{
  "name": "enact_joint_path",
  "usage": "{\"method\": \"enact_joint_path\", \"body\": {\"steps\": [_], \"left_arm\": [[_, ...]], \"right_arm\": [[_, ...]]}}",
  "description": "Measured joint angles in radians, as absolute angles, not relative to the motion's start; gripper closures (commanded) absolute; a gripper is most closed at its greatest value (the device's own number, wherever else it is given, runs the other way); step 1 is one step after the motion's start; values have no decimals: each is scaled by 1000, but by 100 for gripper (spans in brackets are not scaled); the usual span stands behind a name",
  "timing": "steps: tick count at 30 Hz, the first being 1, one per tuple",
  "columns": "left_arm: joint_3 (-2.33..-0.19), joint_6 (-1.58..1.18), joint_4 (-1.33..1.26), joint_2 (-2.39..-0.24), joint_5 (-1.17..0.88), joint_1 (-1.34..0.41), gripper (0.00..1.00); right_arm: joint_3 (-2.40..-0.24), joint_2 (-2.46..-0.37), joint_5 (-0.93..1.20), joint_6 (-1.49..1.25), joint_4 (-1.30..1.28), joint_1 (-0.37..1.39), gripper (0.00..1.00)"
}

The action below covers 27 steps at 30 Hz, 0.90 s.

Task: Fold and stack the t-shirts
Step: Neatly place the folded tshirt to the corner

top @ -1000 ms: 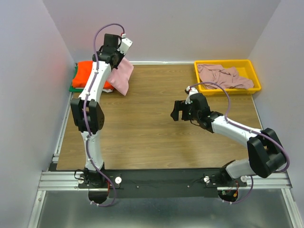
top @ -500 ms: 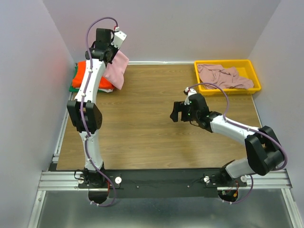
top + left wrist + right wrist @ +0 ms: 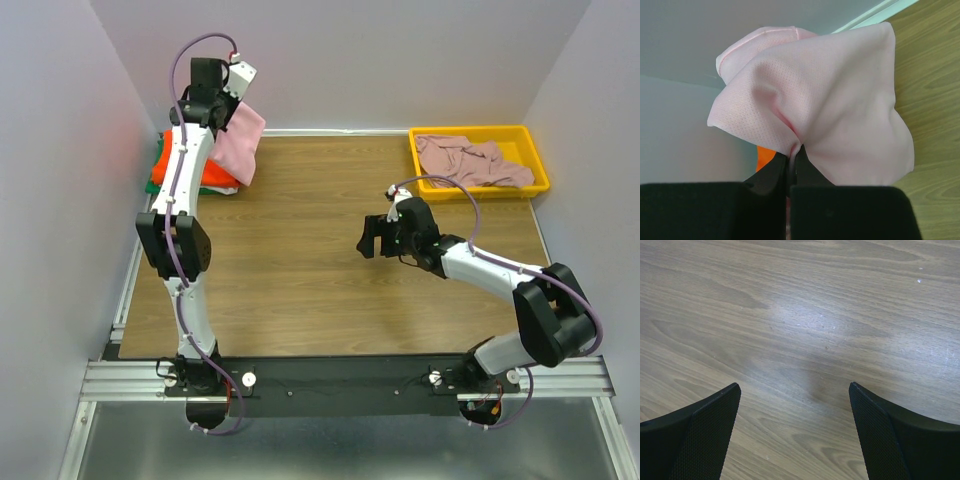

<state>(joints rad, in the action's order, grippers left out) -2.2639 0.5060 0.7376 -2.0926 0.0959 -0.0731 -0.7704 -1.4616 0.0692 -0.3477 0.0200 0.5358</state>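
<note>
My left gripper [image 3: 222, 100] is raised at the far left corner and shut on the folded light pink t-shirt [image 3: 240, 148], which hangs from it over the right edge of the stack. In the left wrist view the pink shirt [image 3: 830, 110] is pinched between the shut jaws of my left gripper [image 3: 794, 152]. The stack holds a folded orange t-shirt [image 3: 200, 170] on a green one [image 3: 152, 186]. A crumpled mauve t-shirt [image 3: 470, 160] lies in the yellow tray [image 3: 535, 186]. My right gripper [image 3: 372, 236] is open and empty over the bare table, as the right wrist view [image 3: 795, 395] shows.
The yellow tray stands at the far right corner. Grey walls close in the table on the left, back and right. The wooden tabletop [image 3: 300, 270] lies between the two arms.
My left gripper has carried the pink shirt up and to the left, toward the back corner over the stack. The right arm has barely moved.
</note>
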Motion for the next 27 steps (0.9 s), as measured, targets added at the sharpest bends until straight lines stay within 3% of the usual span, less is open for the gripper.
{"method": "enact_joint_path", "body": {"steps": [18,19,20,21,22,23,27], "left_arm": [[-2258,502,662,-2115,77,12,98],[-2252,499,656,-2120,75,22,89],[-2249,496,652,-2127,74,32,63],[-2248,490,647,-2138,74,43,51],[-2246,479,639,-2153,75,57,22],[-2246,471,632,-2164,78,67,3],[-2246,405,603,-2225,134,122,2]], "right_arm": [[-770,-1479,96,-348,20,536,5],[-770,-1479,98,-348,20,536,5],[-770,-1479,99,-348,20,536,5],[-770,-1479,100,-348,21,536,5],[-770,-1479,101,-348,20,536,4],[-770,-1479,102,-348,20,536,4],[-769,-1479,103,-348,21,536,4]]}}
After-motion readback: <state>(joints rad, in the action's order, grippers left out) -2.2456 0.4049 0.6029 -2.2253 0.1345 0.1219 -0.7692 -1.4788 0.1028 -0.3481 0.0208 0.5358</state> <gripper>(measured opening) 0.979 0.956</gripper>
